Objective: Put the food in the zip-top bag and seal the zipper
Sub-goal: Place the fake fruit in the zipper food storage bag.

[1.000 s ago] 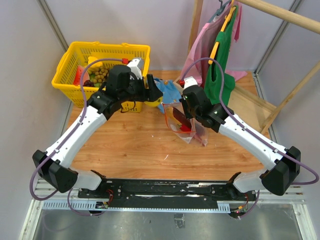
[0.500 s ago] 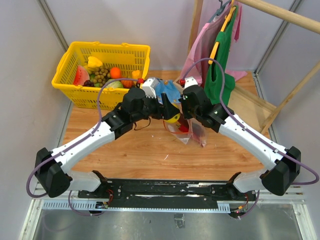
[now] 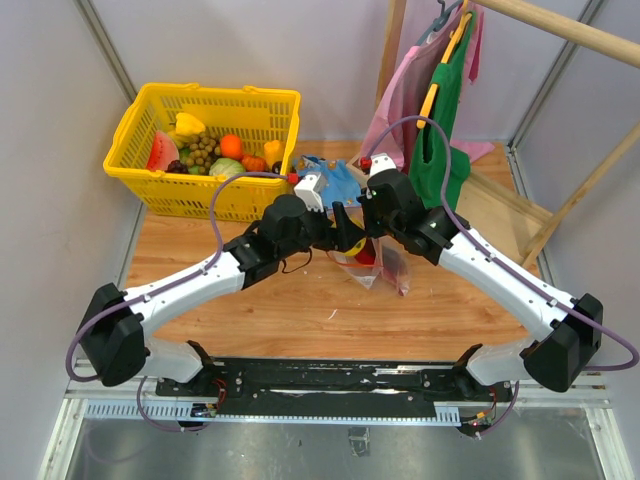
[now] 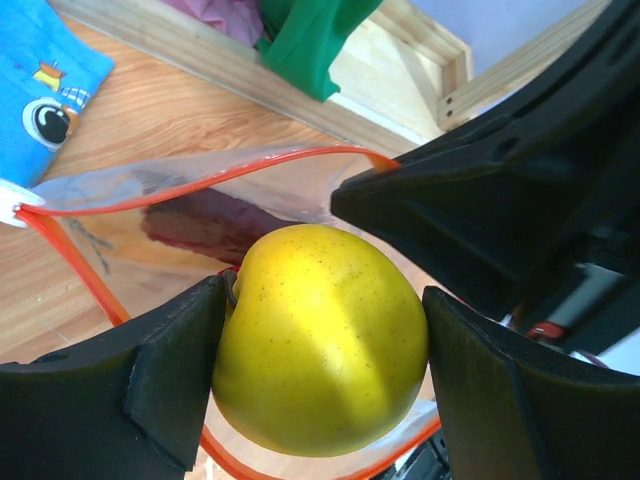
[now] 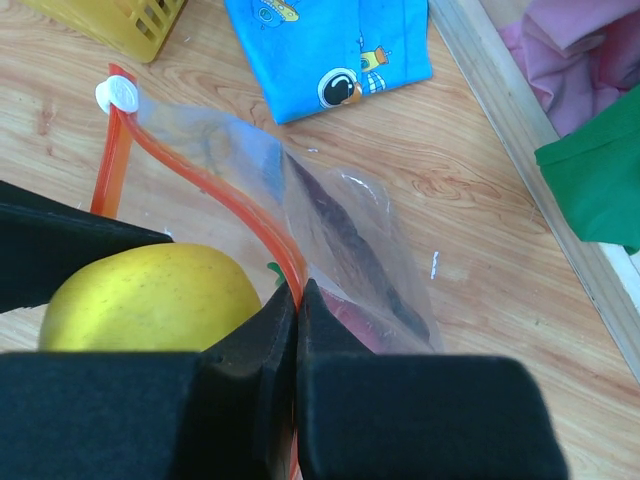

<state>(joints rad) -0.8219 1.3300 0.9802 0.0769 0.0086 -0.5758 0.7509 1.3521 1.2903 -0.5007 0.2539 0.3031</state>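
One slice in bag; left gripper holds yellow apple at mouth; right gripper pinches open zipper; sealing pending.

**Yellow Fruit, Red-Orange Edge**

The apple between the black fingers of the left gripper is bright yellow with fine dark speckles; just beyond it the zip-top bag is clear, its zipper red-orange, a dark red slice showing through; ahead of the right gripper, also black, lies a blue pouch printed with cartoon figures; the table under both is pale wood grain.
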